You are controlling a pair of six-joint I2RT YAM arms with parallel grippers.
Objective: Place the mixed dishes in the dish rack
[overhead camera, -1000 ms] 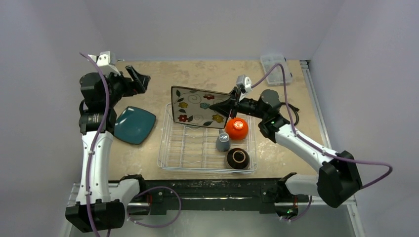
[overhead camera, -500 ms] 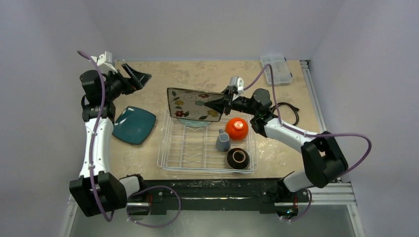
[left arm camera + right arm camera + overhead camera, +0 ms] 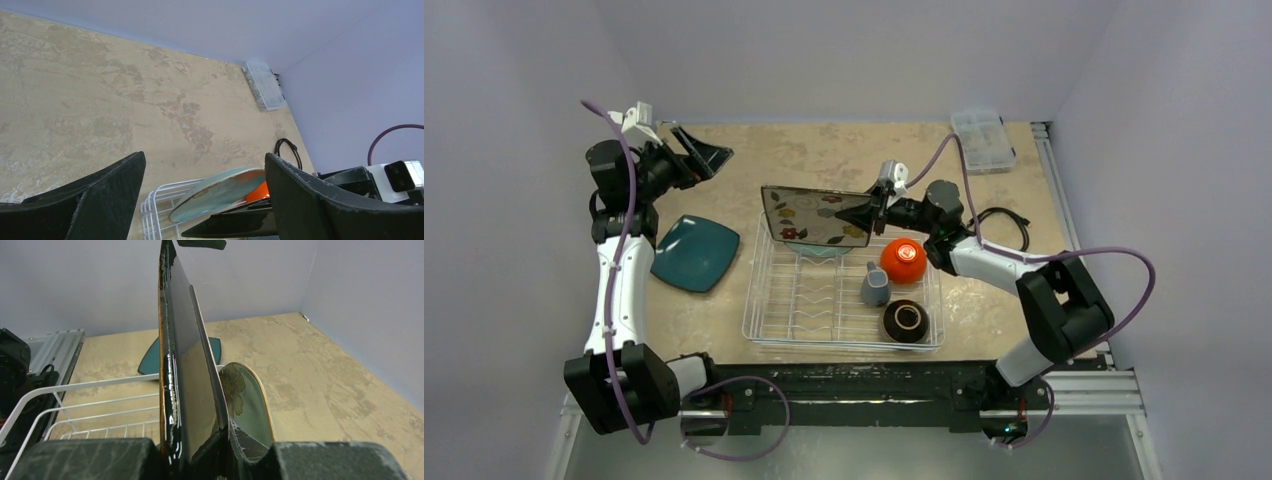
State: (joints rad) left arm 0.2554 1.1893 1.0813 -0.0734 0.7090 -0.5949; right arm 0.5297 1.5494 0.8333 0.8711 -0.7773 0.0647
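In rack [image 3: 759, 300] right side, orange bowl [image 3: 903, 260], brown bowl [image 3: 905, 321] + cup [image 3: 874, 288] are loaded. Flower plate [image 3: 809, 215] is clamped by right gripper [image 3: 861, 212] over far end, unslotted. Teal plate [image 3: 692, 252] lies on table [image 3: 844, 150], left of rack; left gripper [image 3: 704, 152] is spread wide, empty.

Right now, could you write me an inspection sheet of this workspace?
Surface: beige table.
Job's things: orange bowl, brown bowl, grey cup and a pale plate in the dish rack; flower plate held over its far end; dark teal plate on table, left.
Clutter: clear box, far right corner.
Grippers: left gripper open, empty; right gripper shut on flower plate.
Cables: purple cables on arms; black cable right of rack.
Surroundings: plain walls.
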